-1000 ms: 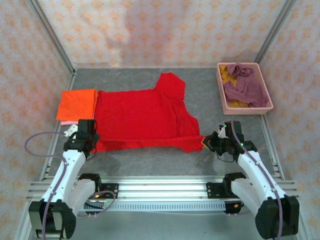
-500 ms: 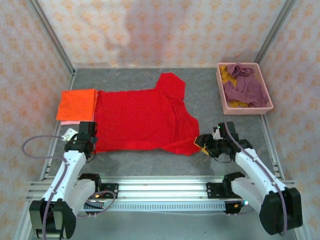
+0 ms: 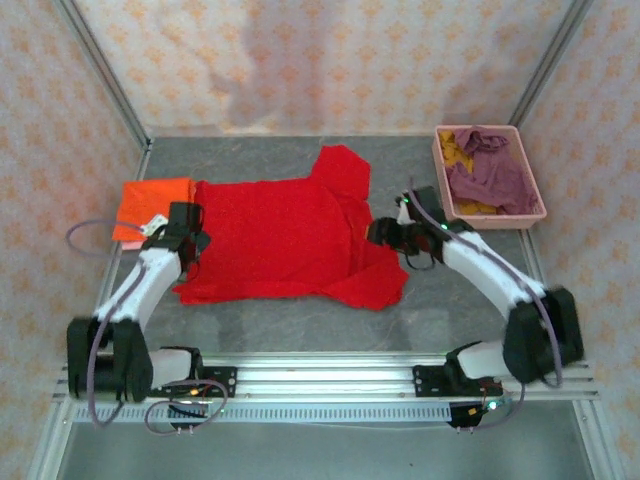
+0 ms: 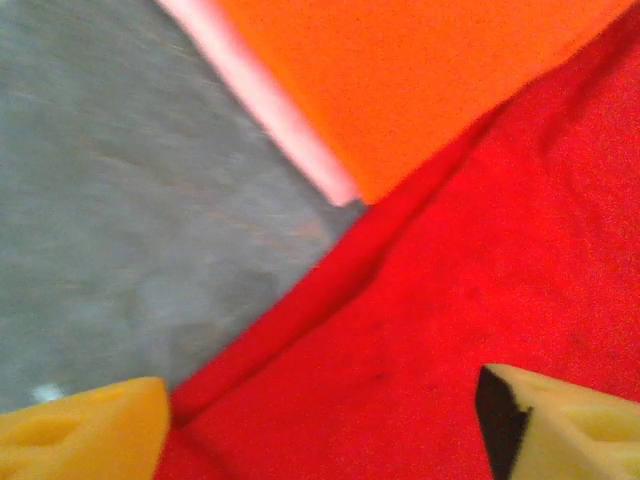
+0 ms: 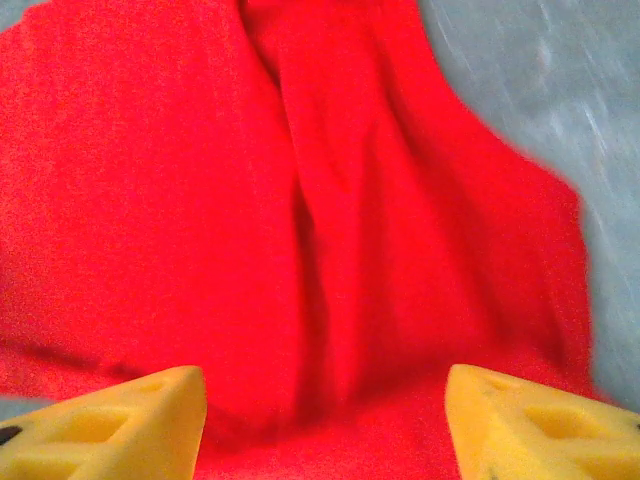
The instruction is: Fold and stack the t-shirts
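- Left jaws: released. In the left wrist view the two yellow pads stand apart with nothing between them, only cloth and counter point(image 4: 120, 200) underneath.
- Right jaws: released as well. The right wrist view has the pads wide apart over a ridge of red folds, gripping nothing.
- Directly under both pairs is the red t-shirt point(image 3: 280, 240). It lies spread across the middle of the counter with its long axis running from 9 to 3 o'clock in the top view, and one sleeve sticks out toward 1 o'clock.
- The left arm point(image 3: 150, 285) hovers at the shirt's 9 o'clock end and the right arm point(image 3: 480, 265) at its 3 o'clock end, so each arm is nearest its own end and neither has to cross over.
- The relation that matters: the cloth is below the jaws, with its 12 o'clock edge still ahead of them. I judge the next grab to be farther on, at the shirt's 12 o'clock side, with the fold then made about the long axis.
- The 6 o'clock edge looks rumpled near the right end, so a pinch there may catch two layers.
- Just past the left jaws at 9 o'clock, the folded orange t-shirt point(image 3: 150, 205) rests on a pale pink t-shirt point(image 4: 265, 100) — touching the red one.
- Farther out, at 2 o'clock, the pink basket point(image 3: 540, 212) holds the mauve t-shirt point(image 3: 495, 175) and the mustard t-shirt point(image 3: 455, 150) — still unfolded.
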